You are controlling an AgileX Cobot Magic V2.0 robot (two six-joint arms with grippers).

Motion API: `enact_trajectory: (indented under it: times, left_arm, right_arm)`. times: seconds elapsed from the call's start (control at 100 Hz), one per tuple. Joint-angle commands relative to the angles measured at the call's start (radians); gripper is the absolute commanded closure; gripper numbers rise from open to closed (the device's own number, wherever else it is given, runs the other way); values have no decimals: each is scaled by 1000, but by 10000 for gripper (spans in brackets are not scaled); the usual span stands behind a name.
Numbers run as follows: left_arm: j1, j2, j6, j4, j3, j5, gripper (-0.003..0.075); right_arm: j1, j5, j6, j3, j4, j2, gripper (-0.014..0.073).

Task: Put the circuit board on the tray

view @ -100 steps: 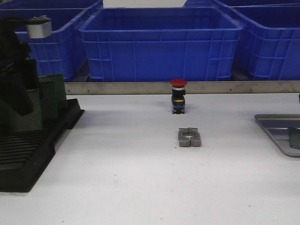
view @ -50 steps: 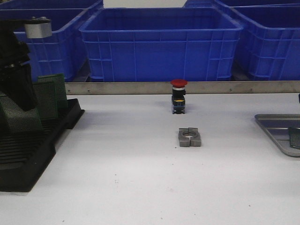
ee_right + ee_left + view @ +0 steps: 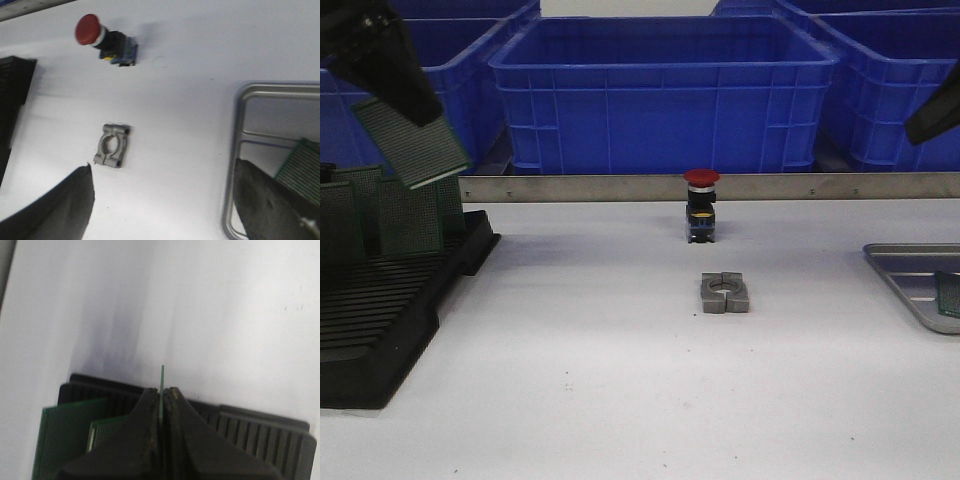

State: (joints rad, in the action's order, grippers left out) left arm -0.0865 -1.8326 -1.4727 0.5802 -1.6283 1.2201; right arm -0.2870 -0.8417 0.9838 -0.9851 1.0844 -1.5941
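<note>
- The left pincer (image 3: 395, 95) is clamped on a green perforated circuit board (image 3: 412, 143). In the left wrist view the two black fingers (image 3: 145, 440) press together with the thin edge of the board between them.
- The held board hangs tilted in the air above the black slotted plastic rack (image 3: 380, 320) at the left edge of the white counter (image 3: 620, 400), clear of the rack's slots.
- Other green boards (image 3: 405, 215) stand upright in the rack.
- The shallow silver-grey metal tray (image 3: 910, 275) with a raised rim lies at the right edge of the counter, well apart from the held board.
- One green board (image 3: 305, 172) already lies inside the tray, near its far-right part.
- The right pincer (image 3: 165, 205) hovers above the counter beside the tray. Its fingers stand wide apart and hold nothing.
- A red-capped push button (image 3: 701, 205) and a grey metal clamp block (image 3: 724, 293) sit mid-counter, between the rack and the tray.
- Progress judgement: extraction from the rack appears complete. Transfer across the counter, lowering into the tray and release are not yet done.
- The route to the tray passes over the button and the clamp block; adequate height is required.
</note>
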Motion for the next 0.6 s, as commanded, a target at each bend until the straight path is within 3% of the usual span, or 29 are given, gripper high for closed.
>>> enact_trajectory:
  times: [0.0, 0.12, 0.41, 0.59]
  left_arm:
    - [-25, 64, 13, 139, -33, 65, 740]
    - [-66, 64, 13, 231, -33, 65, 740]
    - [-236, 64, 13, 236, -33, 65, 740]
    - [-309, 64, 13, 236, -33, 65, 740]
  right_arm:
    - [52, -59, 121, -33, 63, 66, 3]
    - [168, -89, 284, -33, 74, 114, 3]
    - [473, -63, 657, -33, 73, 135, 3]
    - [557, 40, 705, -33, 74, 116, 3]
